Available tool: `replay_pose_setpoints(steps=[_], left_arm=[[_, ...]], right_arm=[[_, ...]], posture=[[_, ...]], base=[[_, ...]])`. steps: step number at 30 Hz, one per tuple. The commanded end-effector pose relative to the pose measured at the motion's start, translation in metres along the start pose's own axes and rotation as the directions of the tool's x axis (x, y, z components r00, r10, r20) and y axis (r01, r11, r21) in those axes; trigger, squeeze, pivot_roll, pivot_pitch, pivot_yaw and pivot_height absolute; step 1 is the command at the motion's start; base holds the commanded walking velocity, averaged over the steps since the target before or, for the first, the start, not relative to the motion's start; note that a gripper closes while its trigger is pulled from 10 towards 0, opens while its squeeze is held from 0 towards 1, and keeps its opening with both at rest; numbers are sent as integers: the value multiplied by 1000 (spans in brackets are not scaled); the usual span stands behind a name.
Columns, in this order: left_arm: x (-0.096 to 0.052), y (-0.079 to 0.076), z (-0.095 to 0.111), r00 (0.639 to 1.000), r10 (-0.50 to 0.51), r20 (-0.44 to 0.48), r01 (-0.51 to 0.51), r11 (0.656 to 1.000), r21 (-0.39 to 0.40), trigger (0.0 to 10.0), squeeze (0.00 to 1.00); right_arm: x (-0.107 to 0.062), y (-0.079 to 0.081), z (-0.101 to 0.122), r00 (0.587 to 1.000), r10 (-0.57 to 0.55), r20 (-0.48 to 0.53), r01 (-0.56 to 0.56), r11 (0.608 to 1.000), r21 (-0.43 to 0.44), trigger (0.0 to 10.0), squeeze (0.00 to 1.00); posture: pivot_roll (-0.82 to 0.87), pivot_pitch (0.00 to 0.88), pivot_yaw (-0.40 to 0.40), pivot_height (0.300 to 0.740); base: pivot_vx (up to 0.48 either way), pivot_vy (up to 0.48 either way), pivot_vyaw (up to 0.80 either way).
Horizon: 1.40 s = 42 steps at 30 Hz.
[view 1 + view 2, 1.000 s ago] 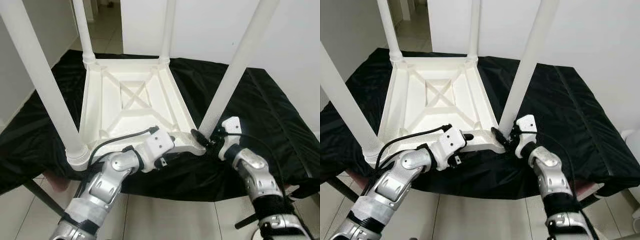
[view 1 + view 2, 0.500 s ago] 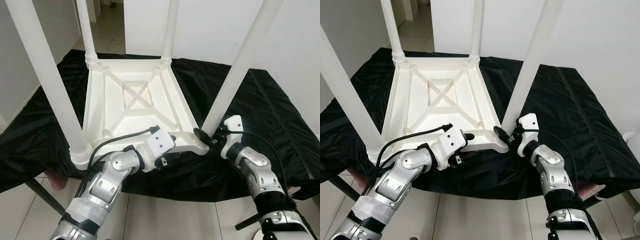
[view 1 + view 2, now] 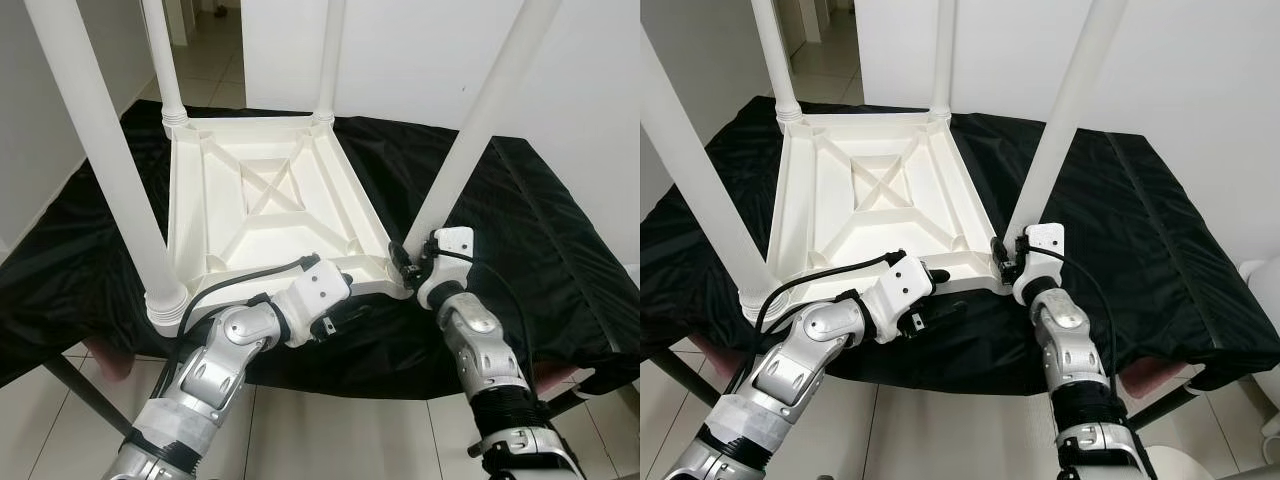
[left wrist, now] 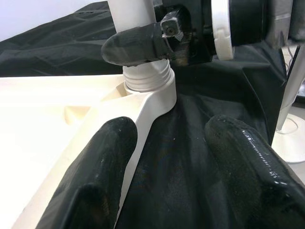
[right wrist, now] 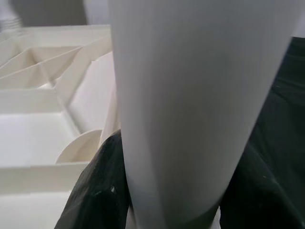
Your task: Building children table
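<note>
**A:** Where is the table?

**B:** The white children's table (image 3: 270, 215) lies upside down on a worktop draped in black cloth (image 3: 520, 220), four legs pointing up.

**A:** And the right pincer?

**B:** The right pincer (image 3: 1008, 258) has a black finger on each side of the near-right leg (image 3: 470, 140), just above its threaded socket. The leg's long axis rises steeply from between the fingers, away from the wrist.

**A:** The left?

**B:** The left pincer (image 3: 345, 312) is spread, empty, straddling the table's near rim; that socket lies straight ahead of it. The right arm is nearer, so any twisting seems its job.
</note>
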<state>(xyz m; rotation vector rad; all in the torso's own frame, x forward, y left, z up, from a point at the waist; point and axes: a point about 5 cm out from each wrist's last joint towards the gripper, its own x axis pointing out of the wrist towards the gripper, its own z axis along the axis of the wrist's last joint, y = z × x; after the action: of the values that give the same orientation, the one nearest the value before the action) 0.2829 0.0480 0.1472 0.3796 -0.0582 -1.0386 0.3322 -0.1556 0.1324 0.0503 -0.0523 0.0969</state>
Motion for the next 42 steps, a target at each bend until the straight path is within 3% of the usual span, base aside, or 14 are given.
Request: replay_pose_setpoints(steps=[1, 4, 6, 8, 12, 17, 18, 19, 28, 29, 30, 31, 42], left_arm=[[-1, 1, 0, 999, 37, -5, -37, 999, -7, 10000, 0], [0, 1, 0, 999, 36, -4, -36, 999, -8, 10000, 0], [1, 0, 0, 999, 37, -2, -37, 999, -10, 10000, 0], [1, 0, 1, 999, 38, -1, -38, 999, -11, 10000, 0], [2, 0, 0, 999, 40, -3, -40, 999, -9, 10000, 0], [3, 0, 0, 999, 39, -5, -40, 999, -3, 10000, 0], [3, 0, 0, 999, 41, -4, -41, 999, -3, 10000, 0], [3, 0, 0, 999, 41, -3, -41, 999, -3, 10000, 0], [3, -1, 0, 999, 39, -3, -39, 999, 3, 10000, 0], [3, -1, 0, 999, 39, -3, -39, 999, 3, 10000, 0], [3, -1, 0, 999, 39, -3, -39, 999, 3, 10000, 0], [3, -1, 0, 999, 40, -3, -40, 999, 5, 10000, 0], [1, -1, -1, 999, 41, -9, -41, 999, 12, 10000, 0]], right_arm=[[-5, -6, -6, 992, -119, -27, 120, 993, 21, 10000, 0], [-8, 1, -8, 983, -182, -21, 182, 983, 23, 10000, 0], [-13, 15, -10, 954, -300, -15, 300, 953, 51, 10000, 0], [-14, 19, -10, 940, -342, -9, 342, 938, 59, 10000, 0], [-14, 26, -9, 948, -319, -4, 319, 946, 55, 10000, 0], [-15, 22, -8, 951, -308, 5, 307, 951, 42, 10000, 0], [-16, 22, -7, 951, -309, 10, 308, 950, 43, 10000, 675], [-17, 23, -6, 955, -296, 18, 295, 954, 56, 10000, 1000], [-21, 17, -5, 966, -255, 34, 254, 967, 26, 10000, 1000], [-21, 16, -7, 974, -227, 25, 226, 974, 33, 10000, 835], [-21, 16, -7, 974, -227, 25, 226, 974, 33, 10000, 835], [-21, 14, -8, 986, -165, 19, 164, 986, 39, 10000, 0], [-20, 12, -1, 993, 115, 24, -114, 993, -22, 10000, 0]], posture=[[16, 48, -57, 740], [18, 47, -59, 740], [20, 47, -62, 740], [20, 47, -62, 740], [18, 48, -66, 740], [19, 43, -70, 740], [21, 39, -71, 740], [22, 38, -72, 740], [23, 28, -74, 740], [24, 27, -75, 740], [24, 27, -75, 740], [25, 27, -75, 740], [29, 20, -74, 740]], base=[[0, 0, 0], [0, 0, 0], [0, 0, 0], [0, 0, 0], [0, 0, 0], [0, 0, 0], [0, 0, 0], [0, 0, 0], [0, 0, 0], [0, 0, 0], [0, 0, 0], [0, 0, 0], [0, 0, 0]])
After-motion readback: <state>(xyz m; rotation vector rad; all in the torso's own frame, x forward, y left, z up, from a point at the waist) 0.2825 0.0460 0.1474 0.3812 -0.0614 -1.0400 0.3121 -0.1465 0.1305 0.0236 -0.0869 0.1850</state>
